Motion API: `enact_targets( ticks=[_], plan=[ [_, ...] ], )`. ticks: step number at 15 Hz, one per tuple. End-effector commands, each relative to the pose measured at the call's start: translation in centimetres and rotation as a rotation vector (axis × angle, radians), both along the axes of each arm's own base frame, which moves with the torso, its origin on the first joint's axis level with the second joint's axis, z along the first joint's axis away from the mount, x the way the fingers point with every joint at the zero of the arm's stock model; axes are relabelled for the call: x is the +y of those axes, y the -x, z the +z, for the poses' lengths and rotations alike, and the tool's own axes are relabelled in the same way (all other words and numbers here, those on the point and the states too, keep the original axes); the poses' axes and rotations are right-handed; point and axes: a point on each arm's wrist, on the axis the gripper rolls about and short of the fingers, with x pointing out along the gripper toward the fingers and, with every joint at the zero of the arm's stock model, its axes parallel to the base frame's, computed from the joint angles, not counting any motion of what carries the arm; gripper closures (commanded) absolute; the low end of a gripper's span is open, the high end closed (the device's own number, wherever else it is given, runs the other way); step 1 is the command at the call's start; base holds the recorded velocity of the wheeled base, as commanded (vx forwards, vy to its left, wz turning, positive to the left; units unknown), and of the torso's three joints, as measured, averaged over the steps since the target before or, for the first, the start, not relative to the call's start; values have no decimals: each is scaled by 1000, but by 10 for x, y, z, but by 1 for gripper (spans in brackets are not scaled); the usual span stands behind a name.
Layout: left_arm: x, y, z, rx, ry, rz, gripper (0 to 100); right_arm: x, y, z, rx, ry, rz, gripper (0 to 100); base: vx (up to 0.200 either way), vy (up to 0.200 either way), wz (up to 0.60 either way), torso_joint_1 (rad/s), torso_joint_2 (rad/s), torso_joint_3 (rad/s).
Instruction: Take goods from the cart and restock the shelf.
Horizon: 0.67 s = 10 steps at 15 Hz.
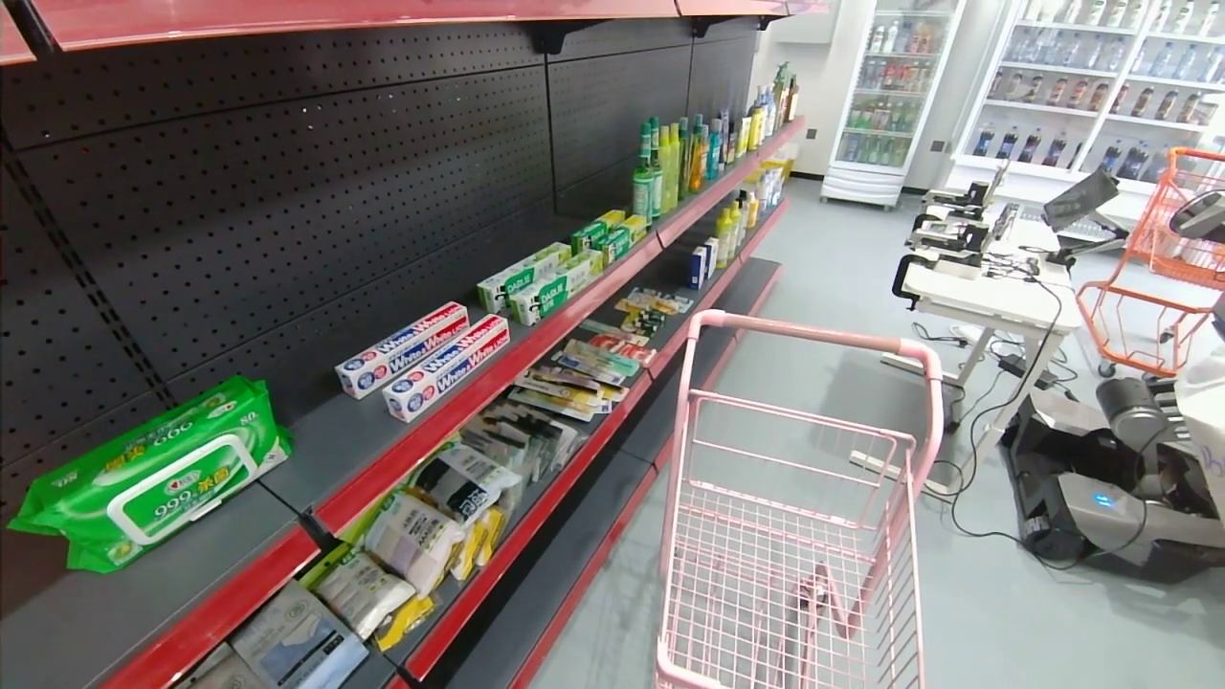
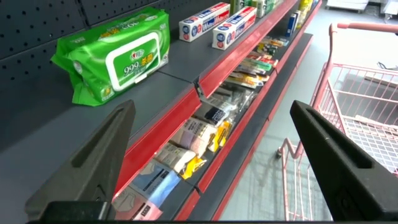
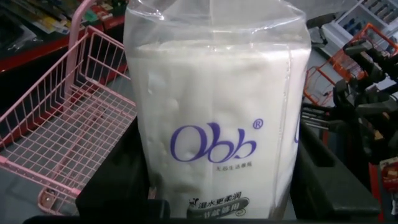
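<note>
Right pincer (image 3: pixel 217 186): holds a white tissue pack (image 3: pixel 217 112) in clear wrap, up out of the pink cart (image 1: pixel 813 337).
Left pincer (image 2: pixel 211 107): wide open, holding nothing, near the green wipes pack (image 2: pixel 115 53).
Done: wipes and toothpaste boxes (image 1: pixel 421 359) sit on the shelf (image 1: pixel 316 440).
Left: I think the tissue pack must go on the shelf.

Pink cart (image 1: pixel 813 336); green wipes pack (image 1: pixel 158 474); white tissue pack (image 3: pixel 217 124), purple print.

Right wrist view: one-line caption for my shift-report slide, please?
Right gripper holds a clear-wrapped white pack, with the pink cart behind it.
</note>
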Motion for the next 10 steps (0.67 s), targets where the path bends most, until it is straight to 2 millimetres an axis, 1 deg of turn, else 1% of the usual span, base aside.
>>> enact_targets(
  ticks=[1,10],
  plan=[
    [0,0,0,2,0,1,0,0,-2,0,8,2,0,100,0,0,600,-7,2,-7],
    [0,0,0,2,0,1,0,0,-4,-5,28,3,0,100,0,0,600,5,3,1]
  ],
)
